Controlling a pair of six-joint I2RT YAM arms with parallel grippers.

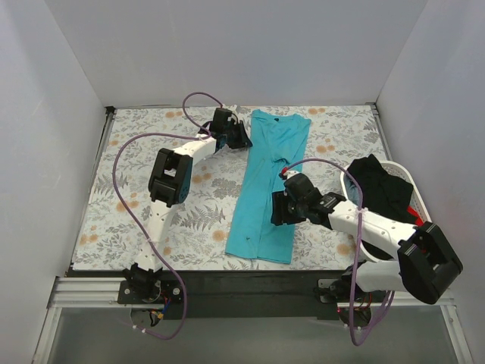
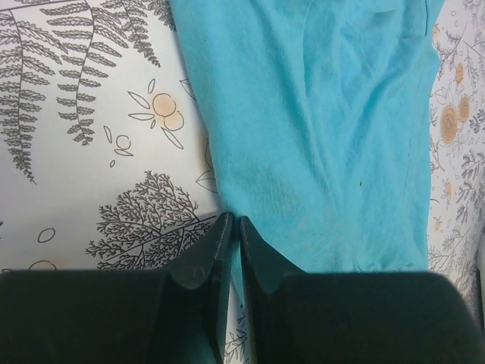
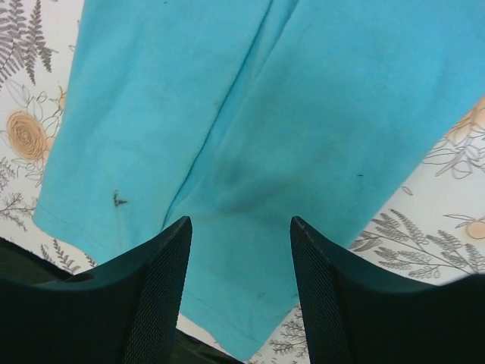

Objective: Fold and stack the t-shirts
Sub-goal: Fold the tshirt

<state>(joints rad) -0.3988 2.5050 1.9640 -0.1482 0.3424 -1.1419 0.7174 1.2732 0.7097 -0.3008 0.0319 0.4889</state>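
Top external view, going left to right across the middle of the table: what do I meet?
Left arm's dark elbow → teal t-shirt → white basket holding black shirts. The right gripper overlaps the teal t-shirt, so it is left out.

Table [image 1: 250, 282] under floral cloth [image 1: 333, 136]; teal t-shirt [image 1: 265, 189], basket [image 1: 404, 176] on top.

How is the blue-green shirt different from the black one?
The teal t-shirt lies long and flat on the flowery cloth; the black t-shirt is bunched up inside the white basket. The teal one is mid-table; the black one is at the right edge. Both are soft cloth.
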